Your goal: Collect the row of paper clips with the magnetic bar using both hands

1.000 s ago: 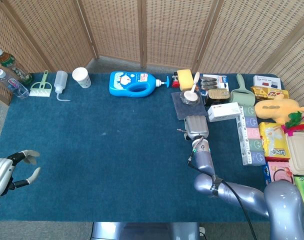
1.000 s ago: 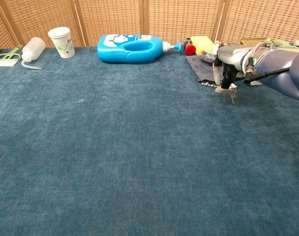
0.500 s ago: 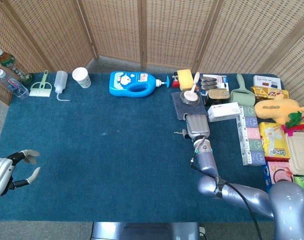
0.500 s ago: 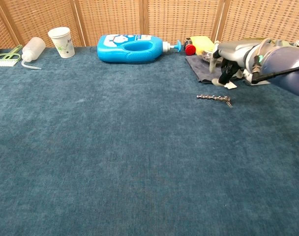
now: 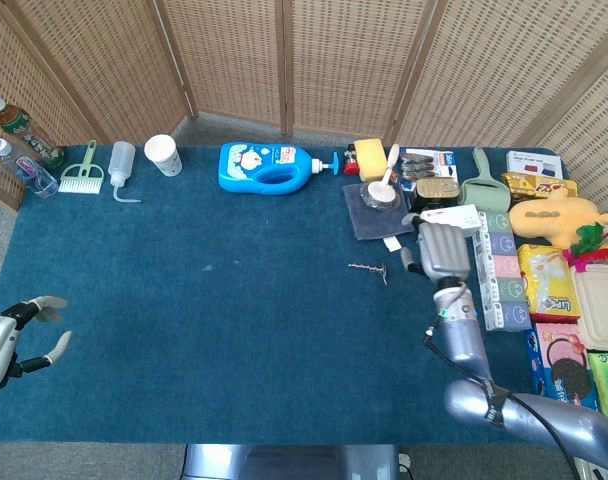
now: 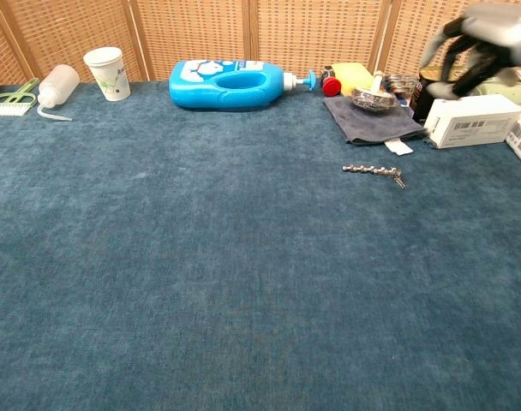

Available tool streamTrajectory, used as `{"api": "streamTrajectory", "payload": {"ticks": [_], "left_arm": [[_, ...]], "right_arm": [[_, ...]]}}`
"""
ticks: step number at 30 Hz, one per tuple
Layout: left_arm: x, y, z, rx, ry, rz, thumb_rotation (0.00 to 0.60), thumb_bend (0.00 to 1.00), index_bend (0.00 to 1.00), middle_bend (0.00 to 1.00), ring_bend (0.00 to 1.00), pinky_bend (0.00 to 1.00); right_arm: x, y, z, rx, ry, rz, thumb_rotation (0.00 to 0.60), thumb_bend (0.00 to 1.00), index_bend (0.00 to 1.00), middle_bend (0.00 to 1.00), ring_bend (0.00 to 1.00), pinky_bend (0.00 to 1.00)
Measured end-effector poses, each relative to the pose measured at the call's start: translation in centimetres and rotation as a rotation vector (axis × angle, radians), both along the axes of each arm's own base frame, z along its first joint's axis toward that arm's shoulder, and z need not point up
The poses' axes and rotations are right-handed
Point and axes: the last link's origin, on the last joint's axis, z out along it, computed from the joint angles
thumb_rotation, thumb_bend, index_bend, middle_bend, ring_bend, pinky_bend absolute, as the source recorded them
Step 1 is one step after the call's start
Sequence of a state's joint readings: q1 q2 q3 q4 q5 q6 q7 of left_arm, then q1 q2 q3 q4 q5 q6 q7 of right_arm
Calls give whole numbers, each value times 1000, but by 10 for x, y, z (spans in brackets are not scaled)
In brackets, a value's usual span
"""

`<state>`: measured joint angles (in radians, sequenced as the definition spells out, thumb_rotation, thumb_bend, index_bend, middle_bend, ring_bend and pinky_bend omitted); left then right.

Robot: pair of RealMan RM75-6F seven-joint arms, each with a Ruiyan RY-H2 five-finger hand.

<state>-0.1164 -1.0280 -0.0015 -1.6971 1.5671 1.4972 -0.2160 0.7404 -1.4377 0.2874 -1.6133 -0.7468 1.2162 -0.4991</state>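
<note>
The row of paper clips lies on the blue table, just in front of the grey cloth. The right hand is up over the white box; I cannot tell how its fingers lie. The left hand is far off, fingers spread, holding nothing. Few labels are clear enough to read.

Paper clips in row on counter, just before cloth. Detergent bottle at back. Cup far left. Box right of cloth.
</note>
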Motion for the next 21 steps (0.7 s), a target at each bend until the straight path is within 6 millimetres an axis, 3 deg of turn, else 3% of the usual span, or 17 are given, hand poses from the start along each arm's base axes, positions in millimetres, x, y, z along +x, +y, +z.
{"api": "streamTrajectory", "payload": {"ticks": [3,6,13,21], "left_arm": [[-3,-1,1,5,17,3,351,316,321,468,413,718],[-6,-2,0,8,34,0,351,315,321,460,387,659],[-14,-6,-2,36,49,31,352,316,328,437,377,631],[-23,-14,-3,67,81,63,366,316,350,435,361,603]], "right_arm": [[-11,10,11,-34,-11,16,599,440,345,469,561,758],[-22,20,20,-65,-10,38,599,440,367,450,525,692],[-59,56,40,-130,43,65,599,440,370,419,424,565],[-104,99,55,-172,105,11,599,440,379,415,414,513]]}}
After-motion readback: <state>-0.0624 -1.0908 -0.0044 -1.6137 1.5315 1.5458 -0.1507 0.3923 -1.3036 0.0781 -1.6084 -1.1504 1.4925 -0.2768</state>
